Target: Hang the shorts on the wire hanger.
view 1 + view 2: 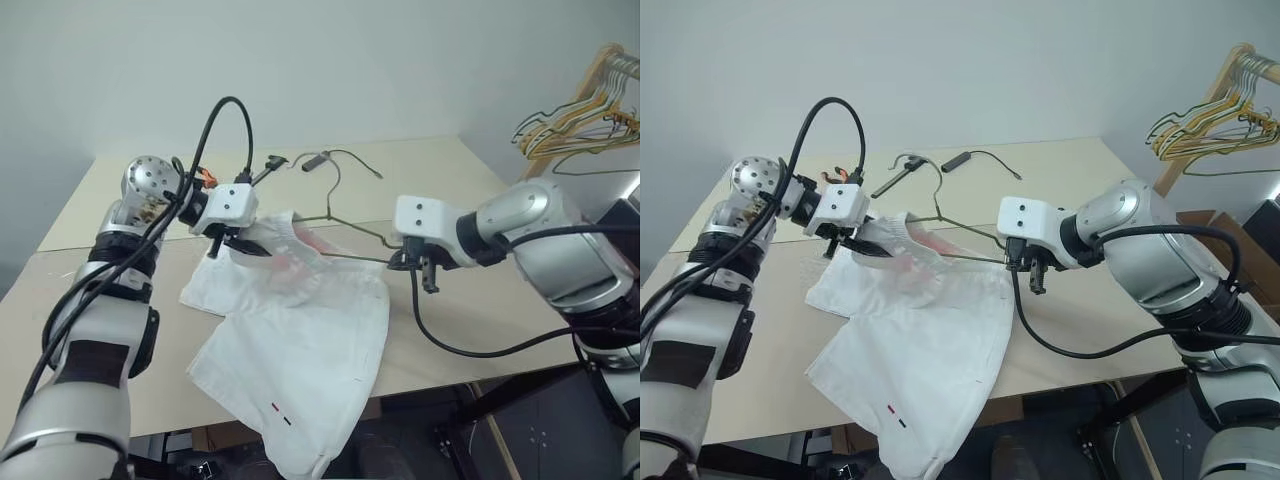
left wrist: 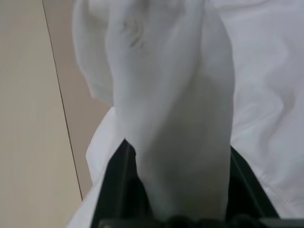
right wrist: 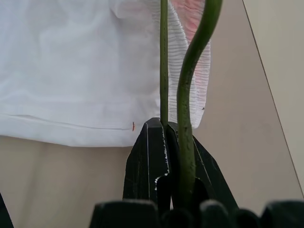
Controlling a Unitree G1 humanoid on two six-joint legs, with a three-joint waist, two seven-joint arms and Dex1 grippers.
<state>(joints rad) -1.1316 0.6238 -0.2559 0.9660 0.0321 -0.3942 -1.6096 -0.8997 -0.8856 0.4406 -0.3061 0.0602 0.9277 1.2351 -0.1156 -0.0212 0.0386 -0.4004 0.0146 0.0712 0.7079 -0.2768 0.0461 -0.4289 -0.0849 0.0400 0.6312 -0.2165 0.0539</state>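
The white shorts (image 1: 300, 340) lie spread on the table, one leg drooping over the front edge. Their gathered waistband, with a pink smudge, is lifted at the far left. My left gripper (image 1: 243, 247) is shut on that raised waistband, and in the left wrist view cloth (image 2: 175, 118) fills the space between the black fingers (image 2: 116, 190). The thin wire hanger (image 1: 360, 229) is held just over the shorts' far edge, hook pointing away from me. My right gripper (image 1: 413, 264) is shut on the hanger's right corner, with the wire (image 3: 164, 57) running out from between its jaws.
The beige table (image 1: 450, 190) carries a dark pen-like item with a thin cable (image 1: 316, 159) and a dark rod (image 1: 262, 174) behind the hanger. A bunch of yellow and green hangers (image 1: 585, 115) hangs on a wooden rack at the far right. Black cables loop off both wrists.
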